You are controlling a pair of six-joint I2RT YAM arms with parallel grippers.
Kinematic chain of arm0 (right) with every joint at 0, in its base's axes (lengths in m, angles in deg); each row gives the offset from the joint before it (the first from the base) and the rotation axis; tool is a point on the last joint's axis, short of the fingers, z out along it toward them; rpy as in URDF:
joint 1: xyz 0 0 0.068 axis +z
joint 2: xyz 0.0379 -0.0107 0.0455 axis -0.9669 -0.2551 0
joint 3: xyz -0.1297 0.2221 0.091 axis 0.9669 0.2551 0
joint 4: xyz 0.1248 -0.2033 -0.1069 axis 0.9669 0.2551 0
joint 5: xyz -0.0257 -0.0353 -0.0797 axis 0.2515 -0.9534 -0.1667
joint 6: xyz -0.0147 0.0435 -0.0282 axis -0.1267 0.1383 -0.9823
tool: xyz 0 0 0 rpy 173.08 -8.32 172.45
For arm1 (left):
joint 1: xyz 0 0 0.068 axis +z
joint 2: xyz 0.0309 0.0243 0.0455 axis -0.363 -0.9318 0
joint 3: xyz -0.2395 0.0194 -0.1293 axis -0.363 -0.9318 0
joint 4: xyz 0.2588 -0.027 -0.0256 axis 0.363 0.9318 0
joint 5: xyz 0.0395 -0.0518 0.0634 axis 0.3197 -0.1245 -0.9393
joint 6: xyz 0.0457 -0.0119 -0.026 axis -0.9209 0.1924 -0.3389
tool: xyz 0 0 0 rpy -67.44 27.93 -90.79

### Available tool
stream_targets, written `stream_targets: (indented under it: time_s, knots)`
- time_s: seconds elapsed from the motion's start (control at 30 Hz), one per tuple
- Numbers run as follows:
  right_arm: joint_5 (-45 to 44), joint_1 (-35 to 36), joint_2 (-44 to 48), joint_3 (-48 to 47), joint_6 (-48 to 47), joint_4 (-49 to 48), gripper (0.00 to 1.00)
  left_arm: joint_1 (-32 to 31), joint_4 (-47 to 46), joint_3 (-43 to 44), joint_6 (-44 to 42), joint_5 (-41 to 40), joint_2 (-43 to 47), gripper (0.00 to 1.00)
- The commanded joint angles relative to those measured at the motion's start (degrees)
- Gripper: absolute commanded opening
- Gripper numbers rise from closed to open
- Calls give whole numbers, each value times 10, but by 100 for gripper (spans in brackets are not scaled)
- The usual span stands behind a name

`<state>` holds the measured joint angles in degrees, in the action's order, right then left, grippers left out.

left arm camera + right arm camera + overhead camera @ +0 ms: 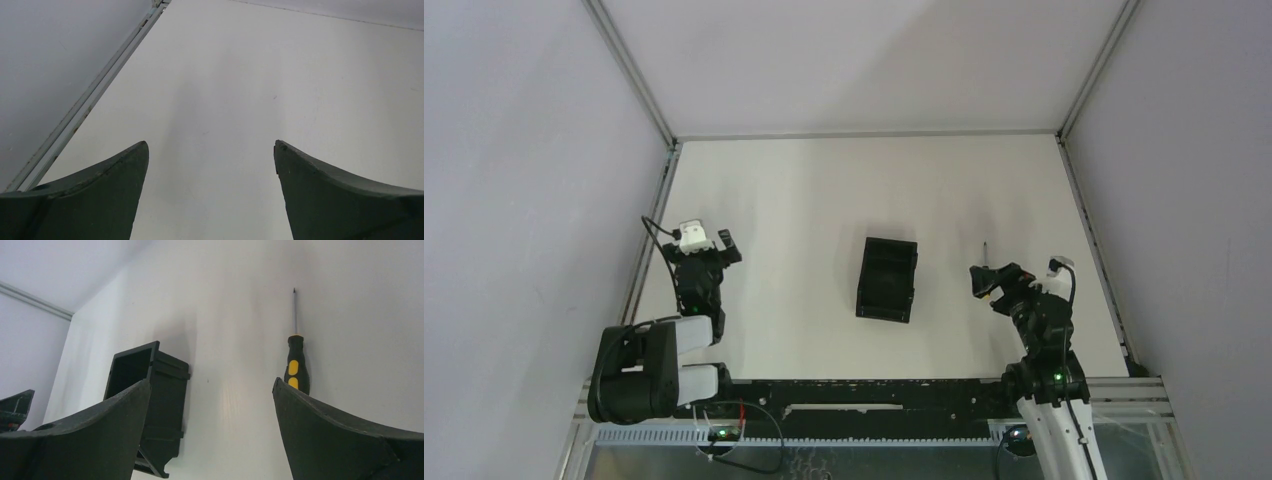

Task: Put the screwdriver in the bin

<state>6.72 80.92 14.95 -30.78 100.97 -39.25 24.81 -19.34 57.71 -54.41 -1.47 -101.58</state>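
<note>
1. The screwdriver lies flat on the white tabletop, with its yellow and black handle toward the near edge and its thin shaft pointing at the far wall.
2. The bin stands upright and open-topped near the middle of the tabletop. It is left of the screwdriver and well apart from it, with bare tabletop between them.
3. The right jaws are spread wide and hold nothing. They hang above the screwdriver's handle. In the right wrist view the butt of the handle is hidden behind the right-hand finger.
4. The left jaws are also spread wide and hold nothing. They sit over the left side of the tabletop, close to the metal frame rail.
5. Grey panels wall in the tabletop on three sides, and a black cable track runs along the near edge.
</note>
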Motion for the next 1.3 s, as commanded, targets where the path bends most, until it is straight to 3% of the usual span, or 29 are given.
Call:
stream_targets:
  time_s: [0.0, 0.2, 0.47, 0.7, 0.97, 1.1, 1.17, 1.27]
  knots:
    - [-33, 0, -23, -48, -2, -8, 100, -3, -18, 22, -9, -4, 1, 100]
    - [-28, 0, -121, -160, -61, -32, 96, -3, -17, 22, -9, -5, 2, 100]
    - [-119, -5, -536, -417, -137, 183, 92, -3, -18, 22, -9, -4, 2, 100]
    - [-104, -17, -773, -459, -156, 203, 87, -3, -18, 22, -9, -4, 2, 100]
    - [-65, -18, -925, -459, -176, 181, 55, -3, -18, 22, -10, -5, 1, 100]
    - [-75, -17, -949, -459, -182, 181, 27, -3, -18, 22, -10, -5, 1, 100]
    - [-77, -18, -941, -467, -184, 192, 4, -3, -18, 22, -9, -4, 1, 100]
    - [-87, -16, -907, -503, -184, 248, 0, -2, -18, 22, -9, -4, 1, 100]
